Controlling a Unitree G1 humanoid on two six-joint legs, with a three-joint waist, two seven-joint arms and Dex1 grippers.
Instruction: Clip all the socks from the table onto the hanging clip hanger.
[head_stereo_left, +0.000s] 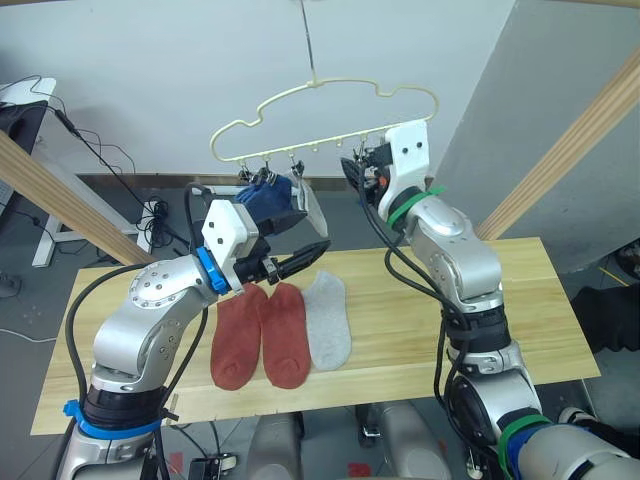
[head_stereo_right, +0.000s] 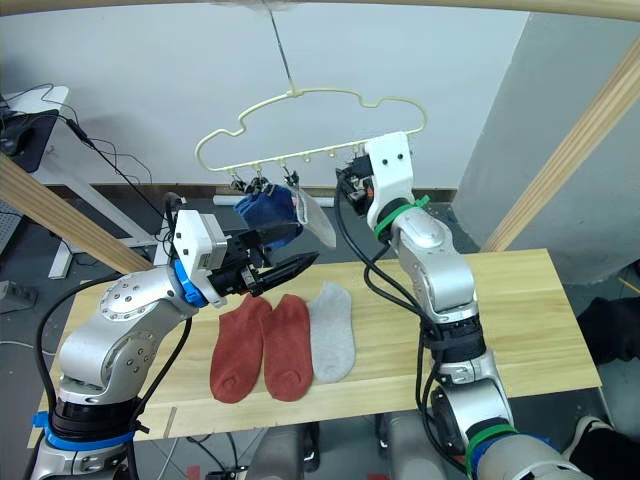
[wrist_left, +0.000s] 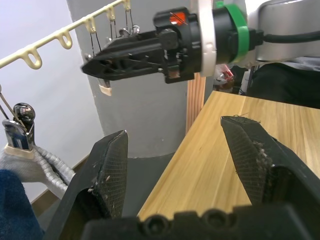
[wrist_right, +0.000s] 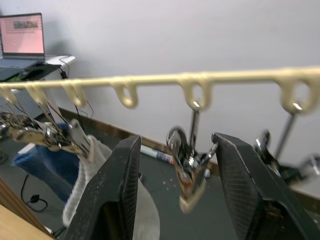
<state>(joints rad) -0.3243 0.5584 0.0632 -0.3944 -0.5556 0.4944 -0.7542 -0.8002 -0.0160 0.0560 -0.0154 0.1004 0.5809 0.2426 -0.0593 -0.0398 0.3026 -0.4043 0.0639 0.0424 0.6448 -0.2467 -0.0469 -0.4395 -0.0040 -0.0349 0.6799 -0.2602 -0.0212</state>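
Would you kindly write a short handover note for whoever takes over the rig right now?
Left hand: open, empty, raised above the table near the hung socks.
Right hand: open, up at the clip hanger, its fingers on either side of a free metal clip.
Done: two blue socks and one grey sock hang clipped at the hanger's left end.
Left: two rust-red socks and one light grey sock lie side by side on the table.

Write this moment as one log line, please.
left gripper: open, empty | right gripper: open at metal clip | three knit socks on wood table
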